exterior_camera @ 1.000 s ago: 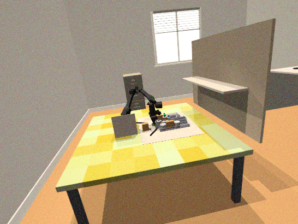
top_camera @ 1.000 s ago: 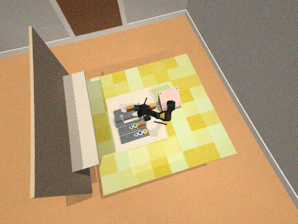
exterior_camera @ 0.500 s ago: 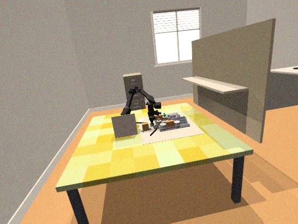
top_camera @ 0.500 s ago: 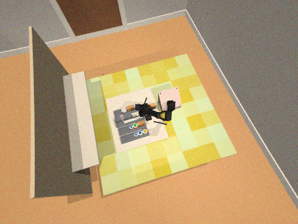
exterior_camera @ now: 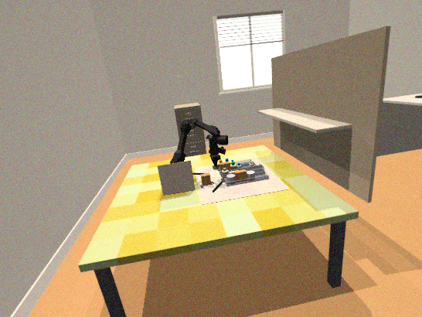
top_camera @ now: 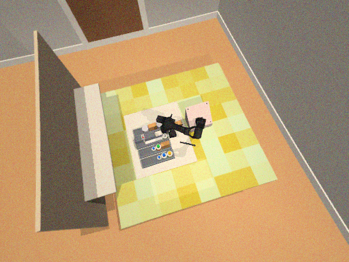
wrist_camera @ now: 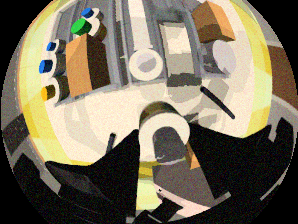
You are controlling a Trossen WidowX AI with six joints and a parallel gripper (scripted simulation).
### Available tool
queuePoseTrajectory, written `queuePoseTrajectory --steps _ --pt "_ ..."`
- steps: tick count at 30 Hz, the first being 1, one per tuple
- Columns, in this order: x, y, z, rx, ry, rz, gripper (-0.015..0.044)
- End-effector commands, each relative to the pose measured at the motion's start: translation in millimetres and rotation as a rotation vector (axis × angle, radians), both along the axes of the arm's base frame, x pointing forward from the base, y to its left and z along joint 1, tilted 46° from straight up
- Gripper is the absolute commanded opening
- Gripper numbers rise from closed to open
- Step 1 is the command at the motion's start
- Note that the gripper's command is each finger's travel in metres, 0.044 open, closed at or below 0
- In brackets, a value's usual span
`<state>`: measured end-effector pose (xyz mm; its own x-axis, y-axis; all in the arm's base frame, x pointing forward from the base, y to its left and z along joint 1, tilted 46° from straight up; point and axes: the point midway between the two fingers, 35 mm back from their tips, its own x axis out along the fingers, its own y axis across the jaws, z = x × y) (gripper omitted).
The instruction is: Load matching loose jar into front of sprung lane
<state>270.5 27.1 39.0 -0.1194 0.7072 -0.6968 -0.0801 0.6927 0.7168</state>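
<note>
My fingers are closed on the loose white jar [wrist_camera: 162,137], its pale round top sitting right between them in the wrist view. So the pick looks made: I judge the grasp done, though I cannot tell from here whether the jar is off the counter [exterior_camera: 232,224] or resting on the pale mat [exterior_camera: 247,191].

Ahead of me lies the grey lane rack [wrist_camera: 120,10]. In the middle lane stands the matching white jar [wrist_camera: 144,64], at the front end, with a long pale strip behind it that I take for the pusher [wrist_camera: 136,10]. The jars with green [wrist_camera: 81,26], blue [wrist_camera: 47,66] and orange [wrist_camera: 48,92] lids sit in the lanes off to my left, next to a brown block [wrist_camera: 83,63]; they are not mine to touch.

What is left, by my reckoning, is nearly everything that matters: carry my jar to the mouth of that lane, press it against the standing jar, ease the row back slowly against the spring, seat mine behind the low front stop, then open up.
</note>
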Motion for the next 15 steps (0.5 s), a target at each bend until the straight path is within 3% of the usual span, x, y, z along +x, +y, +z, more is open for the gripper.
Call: queuePoseTrajectory --steps 1,8,15 --pt "4.7 -21.3 19.9 -0.007 -0.028 0.003 0.0" --pt "5.6 -21.7 20.6 -0.007 -0.032 0.005 0.0" --pt "10.9 7.1 -0.7 -0.005 -0.045 0.016 0.0"
